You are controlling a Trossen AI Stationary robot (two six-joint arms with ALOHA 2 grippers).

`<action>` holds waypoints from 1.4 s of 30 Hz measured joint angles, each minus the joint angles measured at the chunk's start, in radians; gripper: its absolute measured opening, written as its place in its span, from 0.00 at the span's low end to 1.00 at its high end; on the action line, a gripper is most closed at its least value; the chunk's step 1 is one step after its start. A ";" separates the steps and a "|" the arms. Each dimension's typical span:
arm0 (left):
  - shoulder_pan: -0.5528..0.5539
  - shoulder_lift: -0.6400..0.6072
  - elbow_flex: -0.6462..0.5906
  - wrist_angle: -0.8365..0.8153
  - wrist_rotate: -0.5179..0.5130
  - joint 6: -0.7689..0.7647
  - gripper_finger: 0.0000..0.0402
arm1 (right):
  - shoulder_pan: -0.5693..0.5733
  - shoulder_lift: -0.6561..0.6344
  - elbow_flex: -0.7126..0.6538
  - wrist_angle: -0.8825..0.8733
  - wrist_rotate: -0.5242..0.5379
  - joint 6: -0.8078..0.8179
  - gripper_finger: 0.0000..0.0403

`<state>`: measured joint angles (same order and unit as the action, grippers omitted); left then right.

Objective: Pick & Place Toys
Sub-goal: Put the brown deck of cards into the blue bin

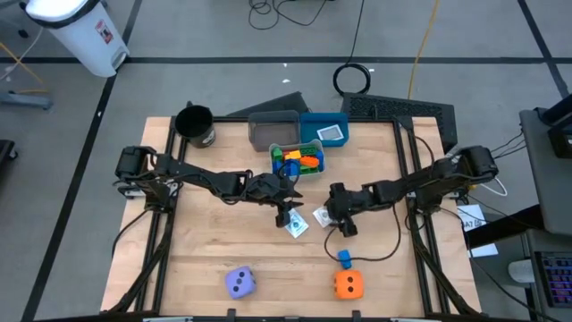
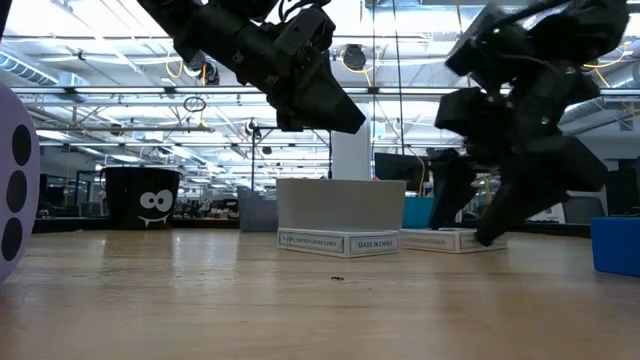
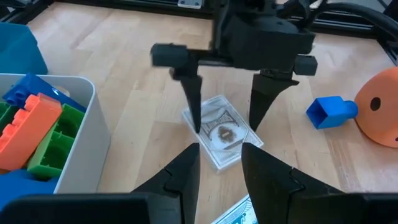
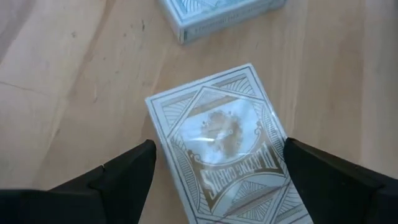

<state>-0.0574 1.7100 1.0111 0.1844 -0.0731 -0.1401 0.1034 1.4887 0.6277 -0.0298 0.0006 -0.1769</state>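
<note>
Two card packs sit mid-table, just beside each other. The right gripper (image 1: 327,217) is down over one card pack (image 4: 231,146), fingers spread wide, one tip on each side of the pack, which lies flat on the wood; contact with the pack can't be told, not lifted. In the left wrist view the same right gripper (image 3: 227,118) straddles that pack (image 3: 222,132) from above.

The left gripper (image 1: 288,215) hovers at 9 o'clock of the right one, tips well above the second card pack (image 1: 298,225); its fingers (image 3: 186,174) are partly open with a narrow gap, nothing between them. The second pack's edge also shows in the right wrist view (image 4: 217,15).

A small blue block (image 1: 343,258) lies on the table at 5 o'clock of the packs, touching or just beside the orange die (image 1: 349,284) at the table's 6 o'clock edge. The purple die (image 1: 240,283) sits well to 9 o'clock of the orange one, same edge.

Toward 12 o'clock: a white-walled bin (image 3: 87,134) holds blocks, orange (image 3: 34,127) and green (image 3: 56,146) ones on top, blue under. Beside it the grey bin (image 1: 273,130) and the blue bin (image 1: 313,121), with another card pack (image 1: 332,134) lying in the blue one. The black cup (image 1: 195,124) stands at the 11 o'clock corner of the wooden table (image 1: 206,241).

Low view: both packs flat on the wood, the left arm above, the right arm down at the right.
</note>
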 joint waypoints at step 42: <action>0.000 0.000 0.000 -0.007 0.003 -0.029 0.32 | 0.036 -0.091 0.000 0.141 0.121 0.037 0.98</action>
<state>-0.0574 1.7101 1.0111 0.1775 -0.0698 -0.1692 0.1396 1.3979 0.6273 0.1113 0.1216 -0.1400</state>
